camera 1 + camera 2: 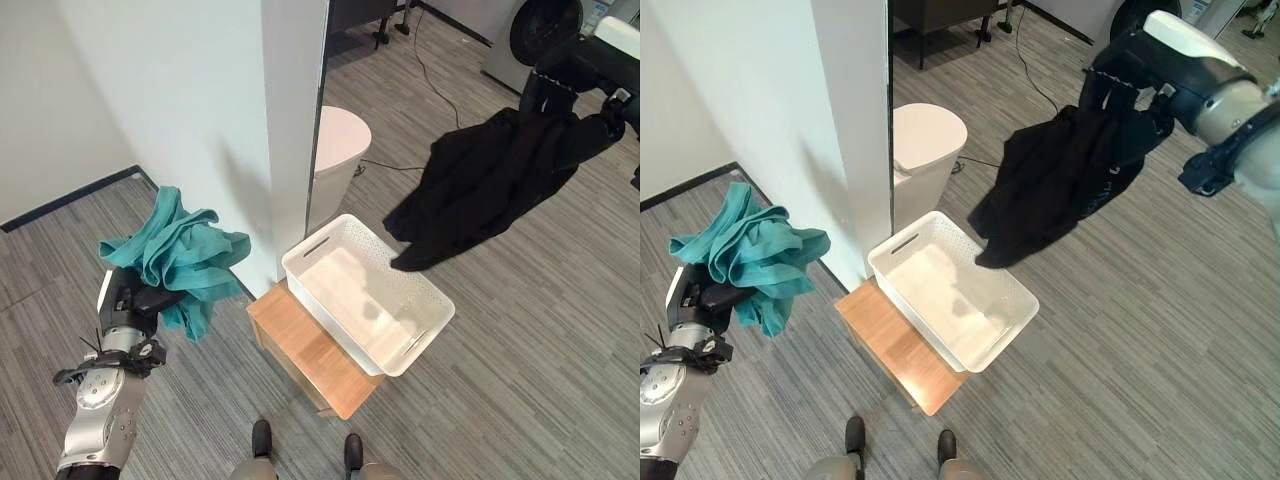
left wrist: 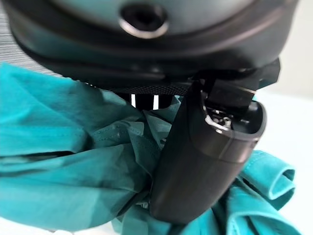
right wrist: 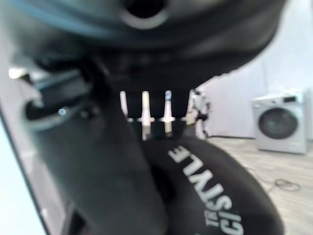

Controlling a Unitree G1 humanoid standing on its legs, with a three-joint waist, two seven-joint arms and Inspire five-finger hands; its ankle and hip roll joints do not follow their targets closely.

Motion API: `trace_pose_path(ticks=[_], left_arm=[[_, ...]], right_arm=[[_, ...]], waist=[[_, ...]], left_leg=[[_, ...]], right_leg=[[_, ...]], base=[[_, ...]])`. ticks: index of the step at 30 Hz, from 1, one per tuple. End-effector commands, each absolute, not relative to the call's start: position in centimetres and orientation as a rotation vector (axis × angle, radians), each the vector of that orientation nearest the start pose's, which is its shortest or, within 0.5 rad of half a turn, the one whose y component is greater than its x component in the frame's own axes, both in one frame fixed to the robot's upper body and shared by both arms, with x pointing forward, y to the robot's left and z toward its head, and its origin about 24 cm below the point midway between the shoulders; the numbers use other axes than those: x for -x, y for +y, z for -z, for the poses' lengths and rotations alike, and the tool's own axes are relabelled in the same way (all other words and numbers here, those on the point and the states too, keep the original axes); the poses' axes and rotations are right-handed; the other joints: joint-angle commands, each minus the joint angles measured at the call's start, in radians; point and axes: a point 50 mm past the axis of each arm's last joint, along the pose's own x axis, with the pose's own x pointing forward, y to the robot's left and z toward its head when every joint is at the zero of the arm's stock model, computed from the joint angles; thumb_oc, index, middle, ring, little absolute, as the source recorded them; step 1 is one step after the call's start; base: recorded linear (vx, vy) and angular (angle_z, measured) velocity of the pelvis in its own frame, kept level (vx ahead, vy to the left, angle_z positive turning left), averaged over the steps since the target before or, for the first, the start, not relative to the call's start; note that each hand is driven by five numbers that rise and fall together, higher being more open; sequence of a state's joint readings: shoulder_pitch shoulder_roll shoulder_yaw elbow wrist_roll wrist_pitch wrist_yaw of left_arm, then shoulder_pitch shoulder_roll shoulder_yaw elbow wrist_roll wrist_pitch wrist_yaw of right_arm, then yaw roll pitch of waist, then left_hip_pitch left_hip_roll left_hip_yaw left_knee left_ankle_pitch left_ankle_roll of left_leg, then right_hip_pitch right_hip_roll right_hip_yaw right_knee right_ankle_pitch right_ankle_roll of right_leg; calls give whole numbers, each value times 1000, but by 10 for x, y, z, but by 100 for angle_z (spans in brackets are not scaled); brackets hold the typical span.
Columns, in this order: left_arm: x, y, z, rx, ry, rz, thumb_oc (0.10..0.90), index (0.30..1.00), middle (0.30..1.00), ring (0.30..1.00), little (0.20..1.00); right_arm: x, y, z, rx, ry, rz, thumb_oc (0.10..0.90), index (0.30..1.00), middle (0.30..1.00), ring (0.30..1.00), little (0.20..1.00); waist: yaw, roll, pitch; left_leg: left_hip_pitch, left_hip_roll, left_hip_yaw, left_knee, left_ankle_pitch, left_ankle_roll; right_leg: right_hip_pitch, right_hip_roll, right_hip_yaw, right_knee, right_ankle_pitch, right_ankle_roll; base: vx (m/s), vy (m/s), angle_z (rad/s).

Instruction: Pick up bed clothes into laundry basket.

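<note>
Grey plank floor, white laundry basket [image 1: 368, 292] on a wooden stand [image 1: 305, 352]. My right hand [image 1: 1122, 72] is clenched on the black garment [image 1: 1060, 178], its hem brushing the basket's far rim, so it's closer. Left hand [image 1: 138, 298] grips the teal cloth [image 1: 178, 255], well off to the basket's left.

The laundry basket [image 1: 368, 293] sits at the centre of the frame on a low wooden stand [image 1: 310, 355], whose bare part shows at the basket's lower left. Just above the basket stands a wall end [image 1: 290, 120], with a round bin [image 1: 335, 160] right of it. At lower left, the left hand [image 1: 135, 300] holds up a bunched cloth [image 1: 180, 255], left of the stand. At upper right, the right hand [image 1: 1120, 75] holds a hanging garment [image 1: 1060, 175]; its lower edge hangs at the basket's upper right rim. A washing machine [image 1: 530, 35] stands in the upper right corner.
</note>
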State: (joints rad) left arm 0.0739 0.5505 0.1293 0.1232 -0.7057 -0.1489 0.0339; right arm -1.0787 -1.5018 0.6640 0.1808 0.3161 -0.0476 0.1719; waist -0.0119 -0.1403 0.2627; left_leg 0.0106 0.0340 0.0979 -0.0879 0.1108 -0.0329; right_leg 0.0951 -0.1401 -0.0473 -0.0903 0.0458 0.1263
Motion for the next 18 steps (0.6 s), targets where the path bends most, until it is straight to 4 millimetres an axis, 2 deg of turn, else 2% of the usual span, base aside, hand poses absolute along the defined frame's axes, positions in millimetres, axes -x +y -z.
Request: trace_pose_path(ticks=[1,6,11,18], left_arm=[[-235,301,-113,96,-300,-189,400,300,300,300,300],[-230,302,-106,123,-285,-216,400,300,300,300,300],[-222,309,-100,135,-275,-266,400,300,300,300,300],[-211,320,-91,157,-250,-344,400,300,300,300,300]], right_arm=[[-270,-274,-417,1350,-549,97,400,300,300,300,300],[-273,-264,-420,1376,-540,53,400,300,300,300,300],[-286,-255,-403,1413,-454,-46,400,300,300,300,300],[-298,-251,-377,1419,-373,-129,400,300,300,300,300]], waist=[[38,-17,-98],[43,-20,-94],[66,-22,-78],[82,-3,-68]], left_leg=[[67,65,22,1,-96,-64],[65,66,18,2,-95,-63],[56,66,8,3,-92,-63],[41,63,-3,2,-86,-64]], right_leg=[[-56,-52,-2,78,-30,74],[-54,-53,-6,79,-30,73],[-55,-57,-18,79,-30,72],[-53,-65,-33,70,-28,70]], base=[[0,0,0],[0,0,0],[0,0,0],[-8,10,10]])
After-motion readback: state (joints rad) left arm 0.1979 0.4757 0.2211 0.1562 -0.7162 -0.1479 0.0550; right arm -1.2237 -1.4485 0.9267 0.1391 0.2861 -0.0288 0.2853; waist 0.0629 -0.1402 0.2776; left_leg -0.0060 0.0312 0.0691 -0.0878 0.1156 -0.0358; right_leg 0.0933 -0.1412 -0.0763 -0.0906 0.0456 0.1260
